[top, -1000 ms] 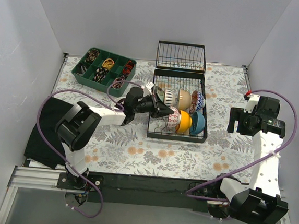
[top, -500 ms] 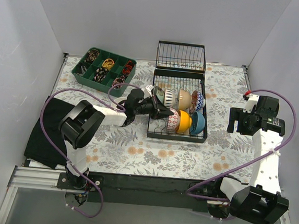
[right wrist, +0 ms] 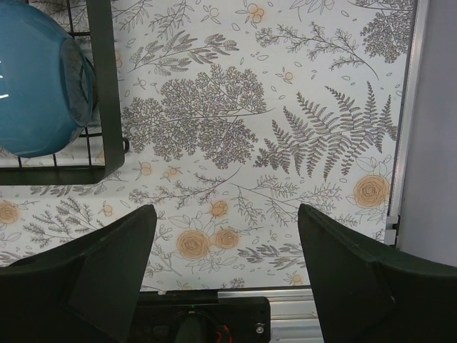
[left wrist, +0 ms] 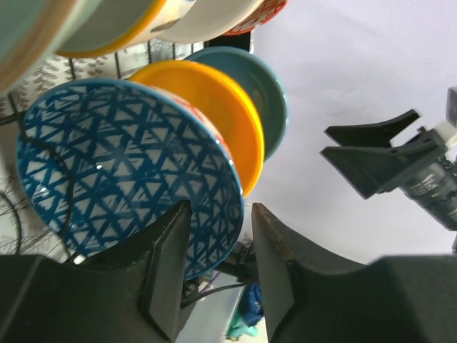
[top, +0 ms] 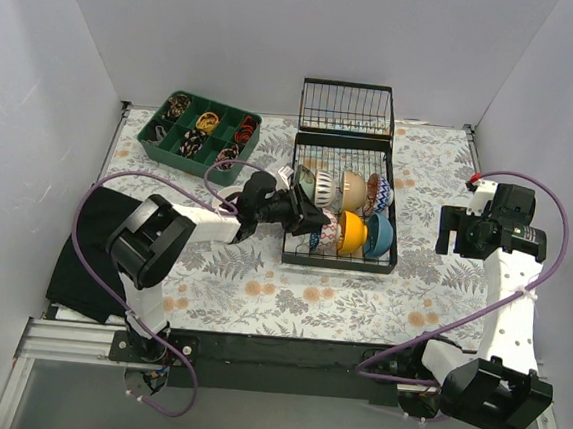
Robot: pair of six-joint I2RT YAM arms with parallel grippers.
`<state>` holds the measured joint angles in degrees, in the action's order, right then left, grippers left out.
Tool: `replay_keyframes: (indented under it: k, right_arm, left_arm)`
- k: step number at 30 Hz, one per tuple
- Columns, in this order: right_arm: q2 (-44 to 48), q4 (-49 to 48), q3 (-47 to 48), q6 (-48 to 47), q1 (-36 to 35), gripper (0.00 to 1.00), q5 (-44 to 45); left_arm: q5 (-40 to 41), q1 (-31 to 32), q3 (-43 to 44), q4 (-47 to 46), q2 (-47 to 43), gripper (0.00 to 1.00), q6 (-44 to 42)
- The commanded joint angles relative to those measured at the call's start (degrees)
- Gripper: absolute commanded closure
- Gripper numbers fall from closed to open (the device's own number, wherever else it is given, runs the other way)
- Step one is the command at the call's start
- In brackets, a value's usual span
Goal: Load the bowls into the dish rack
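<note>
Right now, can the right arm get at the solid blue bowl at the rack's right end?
Probably yes. The right pincer hangs open beside the dish rack, with only floral mat between it and the solid blue bowl. The rack's rim wire runs alongside the bowl, so approach from above.

The blue patterned bowl [left wrist: 121,171] and orange-yellow bowl [left wrist: 214,107] are smooth, glossy glazed ceramic; the solid blue bowl [right wrist: 36,78] shows bright highlights. The dish rack [right wrist: 100,86] is black coated wire with a satin finish. The printed table cover [right wrist: 285,128] looks matt. At ten o'clock, the green tray [top: 171,157] looks like smooth plastic; at eight o'clock lies a matt black cloth [top: 59,285].
</note>
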<state>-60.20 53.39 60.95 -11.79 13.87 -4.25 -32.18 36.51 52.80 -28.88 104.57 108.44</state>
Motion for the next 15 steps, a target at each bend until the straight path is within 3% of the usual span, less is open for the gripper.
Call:
replay_keyframes:
  k: [1, 9, 13, 15]
  right_arm:
    - [2.4, -2.0, -0.3, 0.0, 0.4, 0.12, -0.4]
    - [4.1, -2.4, -0.7, 0.5, 0.3, 0.11, -1.5]
    - [5.4, -2.8, -0.9, 1.0, 0.4, 0.11, -2.5]
    - [6.3, -3.4, -1.5, 1.1, 0.3, 0.11, -3.0]
  left_arm:
    - [1.2, -0.5, 2.0, 9.0, -7.7, 0.58, -8.1]
    - [7.1, -1.4, 10.3, 41.3, -15.6, 0.46, -31.4]
    - [12.8, -2.6, 13.6, 53.4, -19.1, 0.45, -49.3]
    - [15.0, -3.7, 15.6, 59.8, -19.3, 0.44, -62.8]
